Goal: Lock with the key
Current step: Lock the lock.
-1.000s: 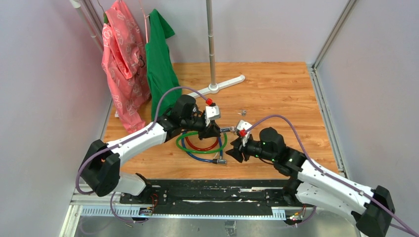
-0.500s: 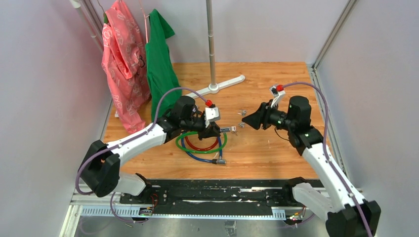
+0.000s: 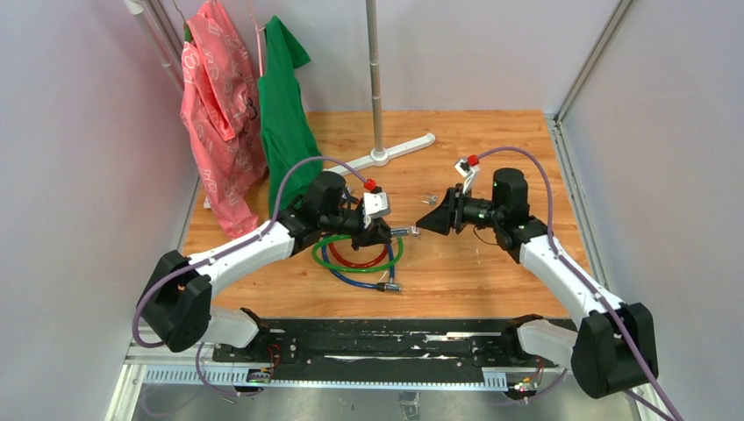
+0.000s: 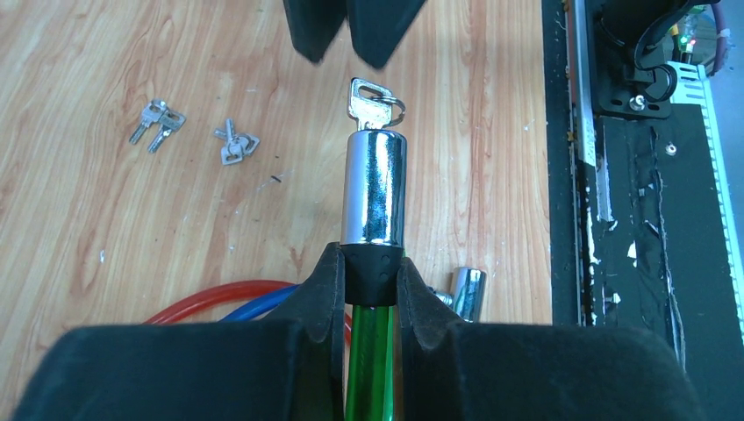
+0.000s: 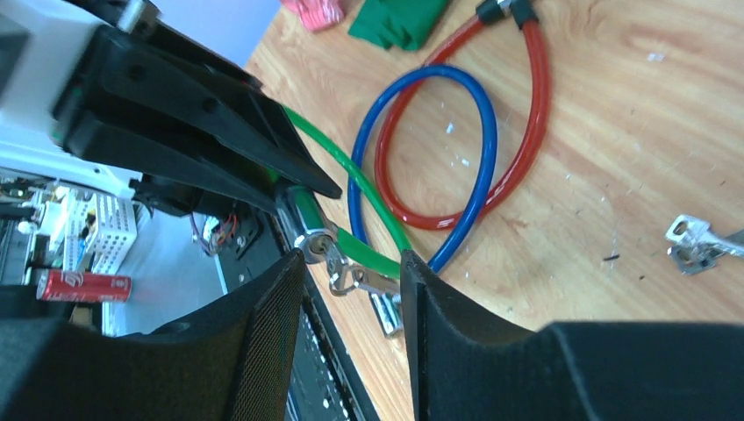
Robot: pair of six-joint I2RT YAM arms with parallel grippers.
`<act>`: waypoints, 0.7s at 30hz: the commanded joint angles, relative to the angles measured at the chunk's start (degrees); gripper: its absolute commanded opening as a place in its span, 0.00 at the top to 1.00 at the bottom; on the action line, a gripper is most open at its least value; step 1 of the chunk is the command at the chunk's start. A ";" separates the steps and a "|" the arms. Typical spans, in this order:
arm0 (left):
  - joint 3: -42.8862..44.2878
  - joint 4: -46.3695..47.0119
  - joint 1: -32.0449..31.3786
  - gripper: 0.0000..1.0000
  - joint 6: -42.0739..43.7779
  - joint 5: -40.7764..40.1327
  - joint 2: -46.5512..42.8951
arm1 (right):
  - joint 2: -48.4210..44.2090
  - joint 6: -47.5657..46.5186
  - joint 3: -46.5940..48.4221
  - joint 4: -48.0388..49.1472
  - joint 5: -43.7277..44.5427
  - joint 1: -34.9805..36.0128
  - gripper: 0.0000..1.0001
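Left gripper [image 4: 372, 267] clamped on green cable lock [image 4: 373, 189] collar, right gripper [image 5: 353, 274] parted just short of the key [image 4: 368, 101]: best centre on its bow, pinch flat, twist squarely.

Robot lab cell: white walls [image 3: 676, 175], aluminium frame [image 3: 595, 54], wooden tabletop [image 3: 500, 272], mounting rail [image 3: 368, 338]

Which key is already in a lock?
The key in the chrome lock on the green cable; the other keys lie loose on the table.

We see a wooden surface [image 3: 491, 272] with a red cable [image 5: 535, 105], blue cable [image 5: 488, 132] and green cable [image 5: 351, 171] coiled on it — plus loose keys [image 4: 235, 144] and a white stand base [image 3: 390, 151].
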 commanded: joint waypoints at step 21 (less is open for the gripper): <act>-2.26 -5.22 -0.96 1.00 1.02 -3.44 0.75 | 5.84 9.46 -0.12 -5.32 -4.62 5.12 0.95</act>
